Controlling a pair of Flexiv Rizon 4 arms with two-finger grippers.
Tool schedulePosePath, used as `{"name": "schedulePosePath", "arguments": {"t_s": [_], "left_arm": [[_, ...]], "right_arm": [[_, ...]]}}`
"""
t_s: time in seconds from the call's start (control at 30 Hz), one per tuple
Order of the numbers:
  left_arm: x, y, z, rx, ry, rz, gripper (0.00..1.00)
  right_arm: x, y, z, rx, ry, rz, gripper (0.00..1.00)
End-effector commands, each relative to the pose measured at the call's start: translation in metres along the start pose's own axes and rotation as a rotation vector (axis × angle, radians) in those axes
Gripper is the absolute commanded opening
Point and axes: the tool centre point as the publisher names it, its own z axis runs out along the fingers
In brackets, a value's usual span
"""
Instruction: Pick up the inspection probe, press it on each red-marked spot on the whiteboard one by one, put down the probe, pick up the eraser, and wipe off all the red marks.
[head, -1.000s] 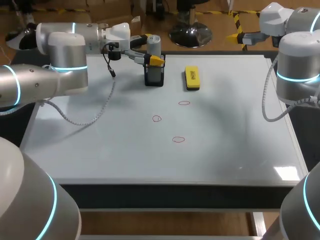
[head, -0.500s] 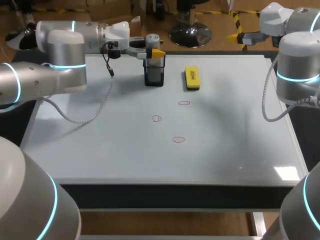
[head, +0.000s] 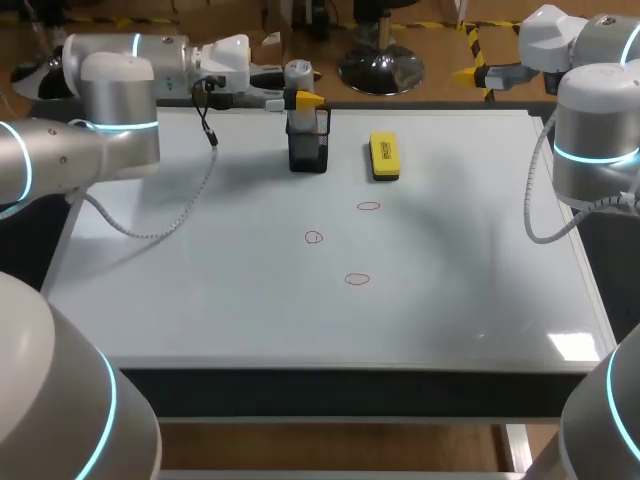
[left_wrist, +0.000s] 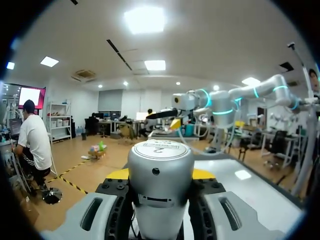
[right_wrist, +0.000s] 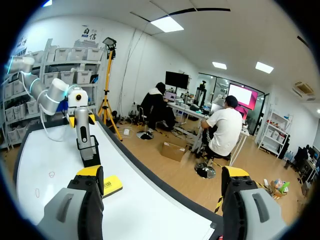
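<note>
Head view, with both wrist views. My left gripper (head: 296, 100) sits over the far edge of the whiteboard (head: 200, 290), its arm entering from the left. Its jaws are clenched on the probe (head: 297, 74). In the left wrist view the probe (left_wrist: 160, 200), a silver cylinder with a flat round cap, fills the gap between the two fingers, whose yellow tips show on either side of it. The probe stands upright in the black holder (head: 308, 150). In the right wrist view the probe (right_wrist: 81, 125) has its lower end down inside the holder (right_wrist: 93, 152). The eraser (head: 384, 157), a yellow block, lies flat on the board just beside the holder, to its right. Three marks lie nearer to me, around mid-board, all well apart from the probe: the far red circle (head: 368, 207), the middle red circle (head: 314, 237) and the near red circle (head: 357, 279). My right gripper (head: 478, 75) is held beyond the board's far right corner. Its jaws are released, the fingers (right_wrist: 85, 200) standing wide apart.
</note>
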Motion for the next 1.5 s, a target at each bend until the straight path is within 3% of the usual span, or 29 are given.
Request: {"name": "schedulePosePath", "arguments": {"t_s": [0.03, 0.87, 1.17, 1.5], "left_arm": [[0.002, -0.014, -0.001, -0.026, 0.009, -0.004, 0.00], [0.027, -0.089, -0.003, -0.066, 0.056, 0.039, 0.00], [0.037, -0.108, -0.036, -0.064, 0.043, 0.052, 0.00], [0.037, -0.103, -0.084, -0.081, -0.031, 0.062, 0.00]], "right_arm": [[-0.001, 0.000, 0.000, 0.001, 0.001, 0.000, 1.00], [-0.001, 0.000, 0.000, 0.001, 0.001, 0.000, 1.00], [-0.001, 0.000, 0.000, 0.001, 0.001, 0.000, 1.00], [-0.001, 0.000, 0.000, 0.001, 0.001, 0.000, 1.00]]}}
